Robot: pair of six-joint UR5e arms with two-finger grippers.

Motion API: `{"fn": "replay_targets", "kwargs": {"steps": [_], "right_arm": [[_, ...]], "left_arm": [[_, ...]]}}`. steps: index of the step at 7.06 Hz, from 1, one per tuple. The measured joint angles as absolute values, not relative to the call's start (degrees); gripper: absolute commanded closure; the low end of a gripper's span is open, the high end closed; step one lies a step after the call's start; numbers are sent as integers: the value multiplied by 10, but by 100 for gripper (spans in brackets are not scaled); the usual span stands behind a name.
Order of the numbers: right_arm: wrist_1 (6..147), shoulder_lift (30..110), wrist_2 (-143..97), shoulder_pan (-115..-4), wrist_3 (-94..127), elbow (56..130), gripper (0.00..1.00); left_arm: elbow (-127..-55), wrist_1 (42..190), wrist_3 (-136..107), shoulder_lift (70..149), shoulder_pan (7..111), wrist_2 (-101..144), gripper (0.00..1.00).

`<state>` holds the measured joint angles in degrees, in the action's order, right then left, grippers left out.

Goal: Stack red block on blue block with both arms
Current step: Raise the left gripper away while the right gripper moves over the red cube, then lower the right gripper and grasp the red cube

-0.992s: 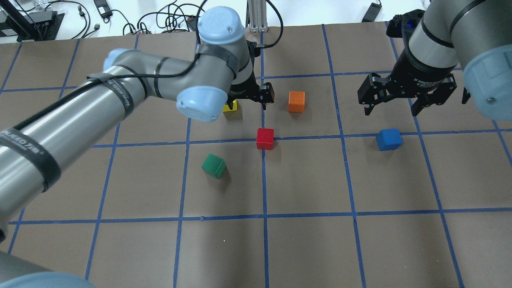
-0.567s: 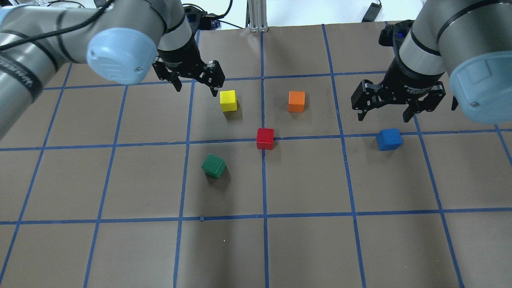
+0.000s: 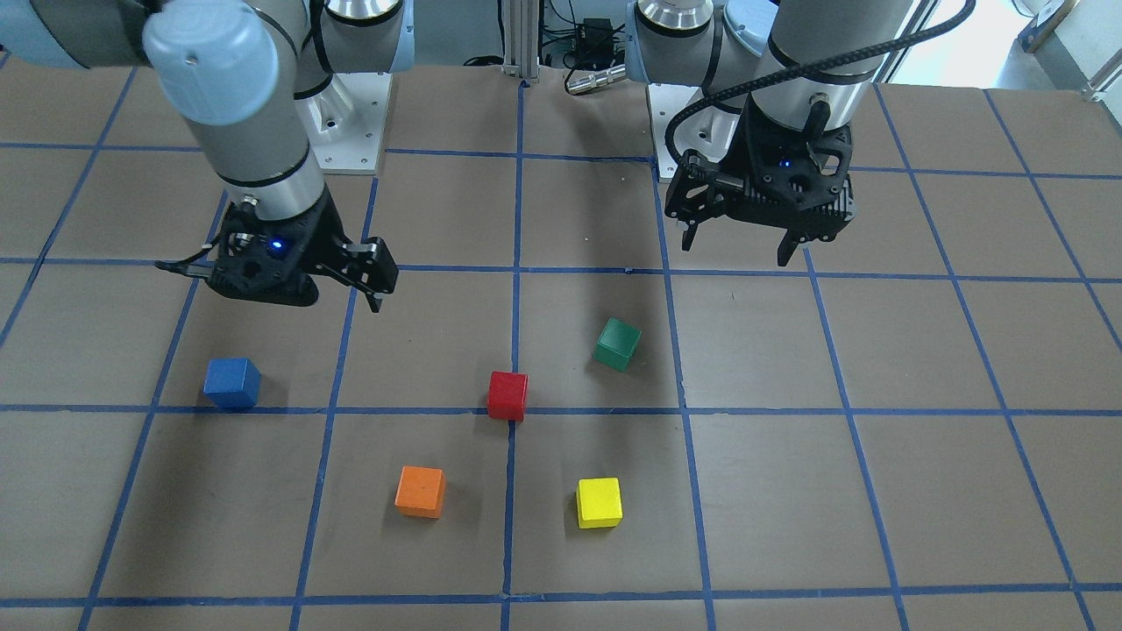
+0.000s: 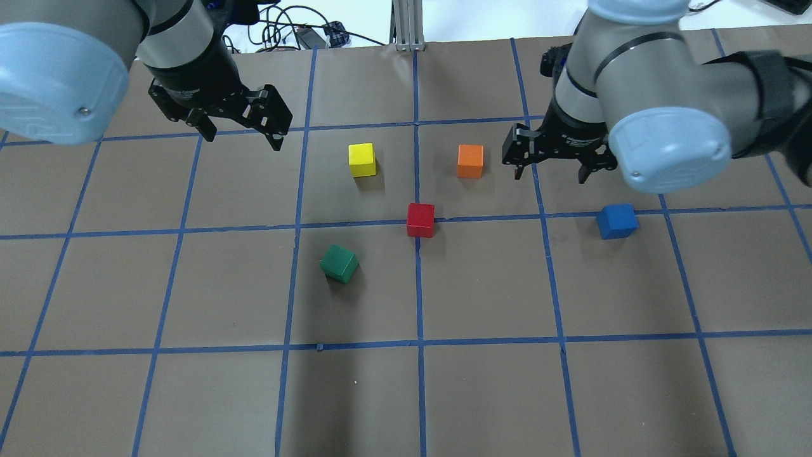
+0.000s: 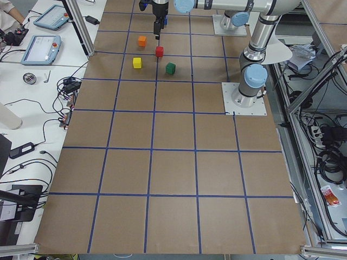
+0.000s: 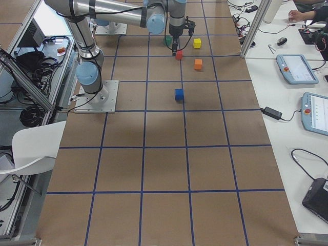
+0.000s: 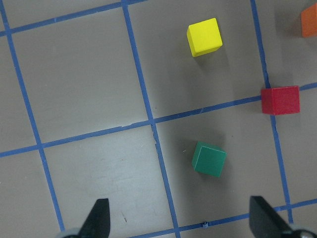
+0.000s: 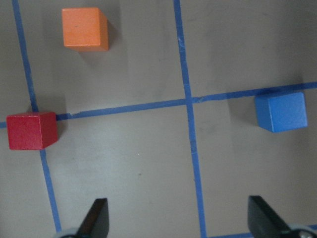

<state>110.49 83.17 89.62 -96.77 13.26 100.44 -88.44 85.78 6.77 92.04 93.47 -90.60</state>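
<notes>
While my left gripper (image 4: 241, 136) and right gripper (image 4: 550, 172) hang over the table (image 4: 482, 393) with fingers spread and nothing held, the red block (image 4: 420, 219) sits on a blue tape line (image 4: 355, 224). Seen from overhead, the blue block (image 4: 616, 221) lies well apart at its 3 o'clock, with my right gripper near the red block's 2 o'clock.

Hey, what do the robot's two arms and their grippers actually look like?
The left arm and right arm are silver-grey tubes with rounded light blue joint caps. The left gripper and right gripper are black and two-fingered, each showing a small blue light. A black braided cable runs along the left arm to its wrist, and a black strap wraps the right arm.
</notes>
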Motion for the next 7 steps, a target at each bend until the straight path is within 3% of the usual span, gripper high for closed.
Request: {"fn": "replay_targets", "kwargs": {"steps": [4,7], "right_arm": [[1215,742,899,-1049,222,1000,0],[1233,678,898,-1084,280,952,0]], "left_arm": [[-904,856,52,901,932,-905,0],[-914,853,53,895,933,-905,0]]}}
